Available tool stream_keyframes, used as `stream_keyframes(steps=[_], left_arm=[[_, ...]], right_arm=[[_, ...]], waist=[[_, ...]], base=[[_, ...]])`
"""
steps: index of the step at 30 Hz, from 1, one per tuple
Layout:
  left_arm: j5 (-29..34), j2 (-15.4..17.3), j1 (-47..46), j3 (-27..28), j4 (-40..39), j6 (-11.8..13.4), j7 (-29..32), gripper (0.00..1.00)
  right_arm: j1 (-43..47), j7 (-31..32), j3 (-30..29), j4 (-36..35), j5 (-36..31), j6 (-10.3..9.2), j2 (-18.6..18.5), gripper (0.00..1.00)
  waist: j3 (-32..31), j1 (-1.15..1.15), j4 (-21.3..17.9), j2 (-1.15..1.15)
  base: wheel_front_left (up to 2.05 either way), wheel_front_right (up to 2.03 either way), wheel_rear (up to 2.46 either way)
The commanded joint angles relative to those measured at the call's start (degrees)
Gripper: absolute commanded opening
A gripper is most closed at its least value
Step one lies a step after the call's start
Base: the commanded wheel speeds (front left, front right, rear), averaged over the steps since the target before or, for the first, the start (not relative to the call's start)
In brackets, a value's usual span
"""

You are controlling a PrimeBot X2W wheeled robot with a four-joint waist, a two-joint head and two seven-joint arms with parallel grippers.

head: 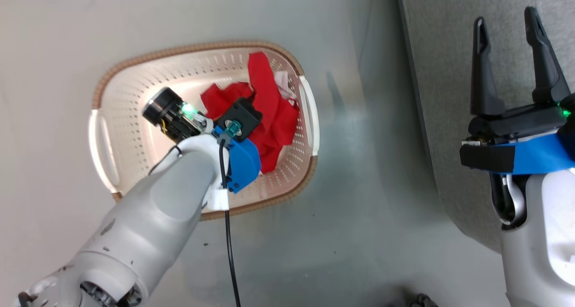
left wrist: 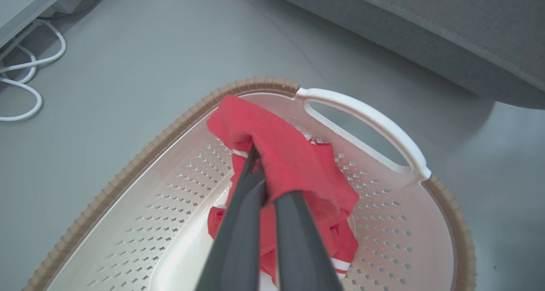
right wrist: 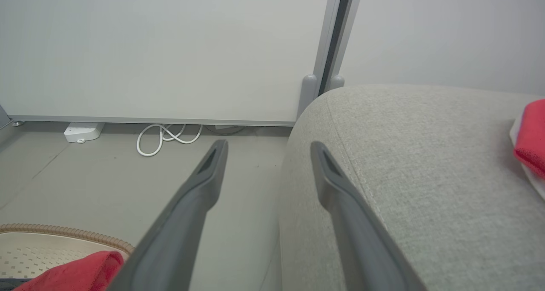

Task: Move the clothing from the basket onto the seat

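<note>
**Left pincer clamped on clothing inside basket: snag and slip risks**

I note the left pincer closed on one fold of the red clothing, which lies bunched in the seat-side half of the basket. The right pincer stands apart and empty, beside the basket, over the seat.

In my judgement, a trailing end could catch the basket's handle and drag or tip the basket. The thin fold could also slip free.

Bare floor between basket and seat leaves room to move. I would clear the rim before swinging across.
</note>
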Motion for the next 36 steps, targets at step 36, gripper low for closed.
stream_keyframes(steps=[36], left_arm=[[11.19,-2.71,11.75,26.67,-35.89,-0.50,-0.28,0.00]], right_arm=[[13.40,-0.04,-1.10,6.23,0.54,0.01,-0.02,1.00]], waist=[[-31.41,0.00,5.01,0.00]], base=[[0.00,0.00,0.00]])
